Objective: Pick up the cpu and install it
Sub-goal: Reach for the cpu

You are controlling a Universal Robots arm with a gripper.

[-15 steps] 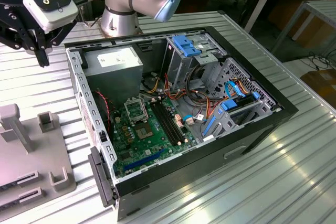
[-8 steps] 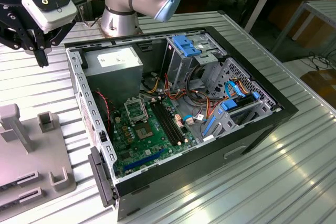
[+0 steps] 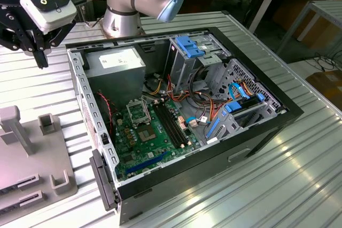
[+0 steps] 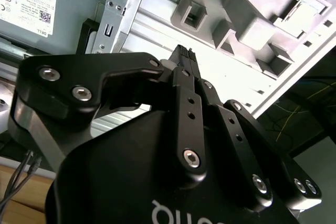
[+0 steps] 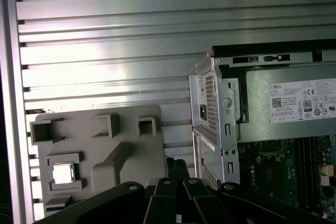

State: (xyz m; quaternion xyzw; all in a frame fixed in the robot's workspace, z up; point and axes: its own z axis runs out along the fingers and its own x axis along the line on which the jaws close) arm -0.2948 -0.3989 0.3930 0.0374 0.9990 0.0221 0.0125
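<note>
An open black computer case (image 3: pixel 256 132) is lying on its side on a ribbed metal counter (image 3: pixel 267 196), showing a green motherboard (image 3: pixel 140 143) inside. A square metal-framed socket (image 3: pixel 138 111) is sitting on that board, and a grey power supply (image 3: pixel 115 60) is resting at the end of the case nearest the robot arm's base (image 3: pixel 125 12). Outside the case, beside its perforated metal wall, a grey holder plate (image 5: pixel 121 129) with several raised pockets is lying flat on the counter. In the first wrist view the cpu (image 5: pixel 63 173), a small square chip with a dull silver top, is sitting in one of those pockets, on the part of the plate far from the case. The black hand (image 3: pixel 41 61) is hanging above the counter outside the case, on the exterior view's left, with its fingers pointing down. In both wrist views its fingertips (image 4: pixel 182 53) are pressing together with nothing between them. In the first wrist view they are hovering over the strip between the plate's edge and the case wall, well apart from the cpu.
</note>
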